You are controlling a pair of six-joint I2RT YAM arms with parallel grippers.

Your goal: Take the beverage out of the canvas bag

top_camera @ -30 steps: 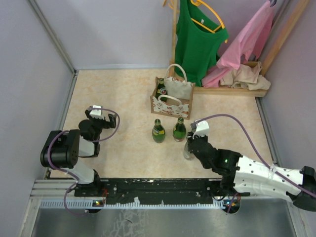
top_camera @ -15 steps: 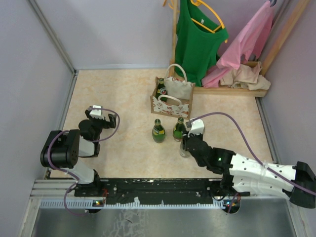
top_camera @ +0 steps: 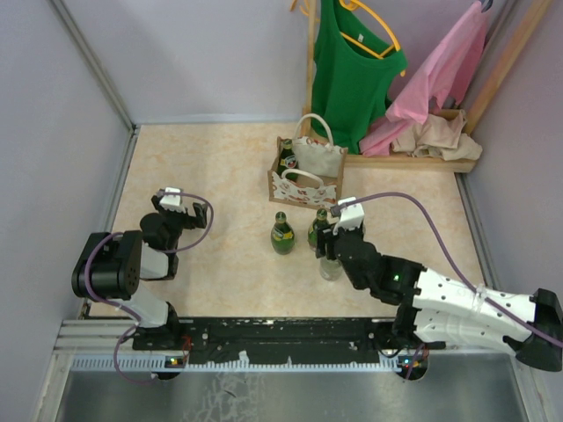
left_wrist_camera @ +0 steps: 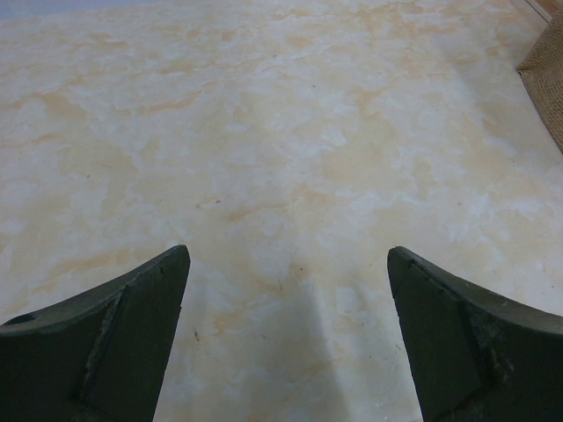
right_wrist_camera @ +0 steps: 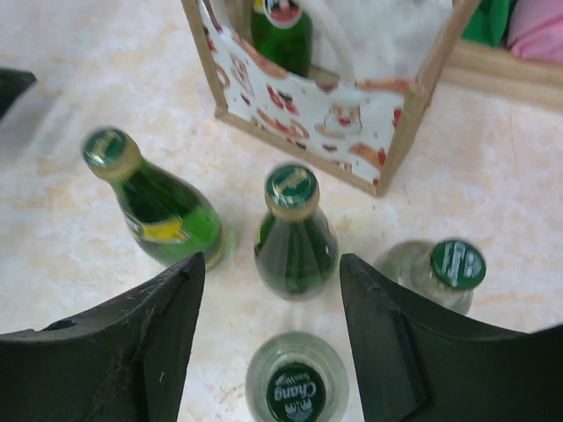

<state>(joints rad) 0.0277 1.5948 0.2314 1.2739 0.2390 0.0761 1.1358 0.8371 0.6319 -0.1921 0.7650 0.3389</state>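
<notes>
The canvas bag [right_wrist_camera: 325, 114] is seen upright on the table [top_camera: 211, 167], just in front of the wooden rack base [top_camera: 413, 161]. One green beverage [right_wrist_camera: 281, 26] is seen inside it at the left end, with its neck, shoulders and part of its labelled body showing. So the task is judged not yet finished.

Just beside the bag's front, four bottles are crowded together: a left green bottle [right_wrist_camera: 163, 211], a middle green bottle [right_wrist_camera: 295, 237], a green-capped clear bottle [right_wrist_camera: 444, 268] and a second clear bottle [right_wrist_camera: 296, 387]. The right gripper [right_wrist_camera: 268, 261] is held over this cluster with its jaws apart and nothing clamped, and the second clear bottle stands beneath the gap. The left gripper [left_wrist_camera: 288, 255] is spread wide over bare table, well apart from the bag, and nothing is held.

A cap could be clipped by a finger or the wrist on any reach towards the bag, and neighbouring bottles could be toppled in a chain. The bag is braced by nothing, so it could be dragged or tipped if the beverage is pulled at a slant. A finger could also be snagged in the white handles [top_camera: 312, 116]. The smooth glass neck could slip from a loose grip.
</notes>
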